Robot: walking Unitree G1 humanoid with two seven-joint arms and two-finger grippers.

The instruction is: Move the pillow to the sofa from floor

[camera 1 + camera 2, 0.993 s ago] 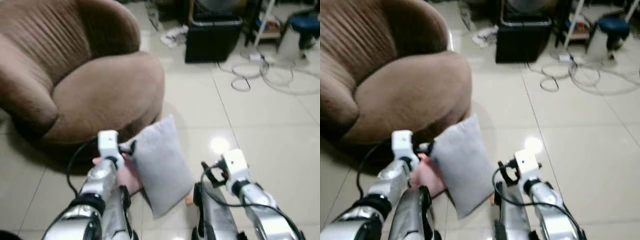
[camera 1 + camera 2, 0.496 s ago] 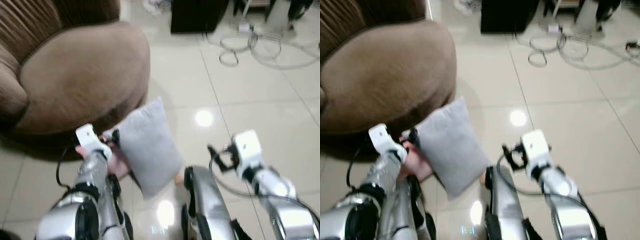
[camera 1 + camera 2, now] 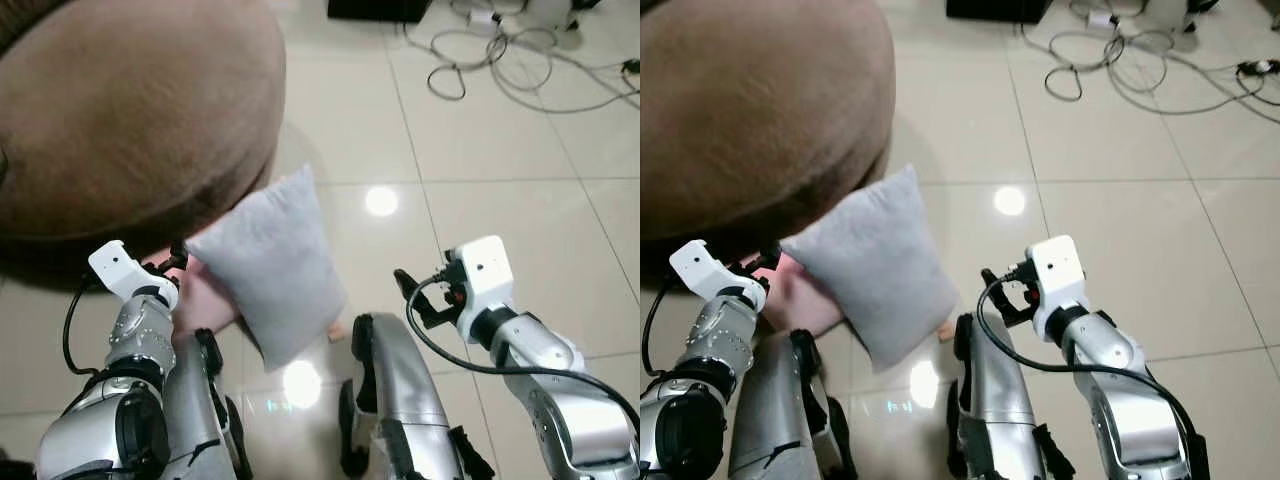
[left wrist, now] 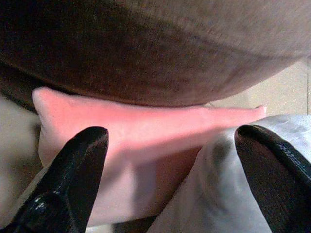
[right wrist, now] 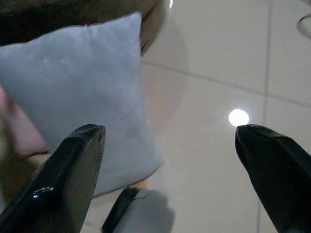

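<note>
Grey pillow (image 3: 270,265) lies on the tiled floor (image 3: 500,250), leaning against the foot of the brown sofa (image 3: 130,110), with a pink pillow (image 3: 205,300) tucked under its left edge. Head views: left gripper (image 3: 180,262) sits at the grey pillow's left corner, right gripper (image 3: 408,295) hangs well apart on the other side, over bare tile. Cables (image 3: 500,50) lie further off, not in the path. Left wrist view: fingers (image 4: 73,179) spread wide, nothing held; one black finger sits in front of the pink fabric, the other in front of the grey edge. Risk, as I judge it: closing here pinches both pillows, or only the pink one, so the wrong thing lifts. Right wrist view: fingers (image 5: 68,174) also wide apart and empty, aimed at the grey pillow's right side (image 5: 92,102) and floor. Risk: soft corner folds and slips from a one-sided pinch; a low reach could scrape the tile or jam against the sofa base.
</note>
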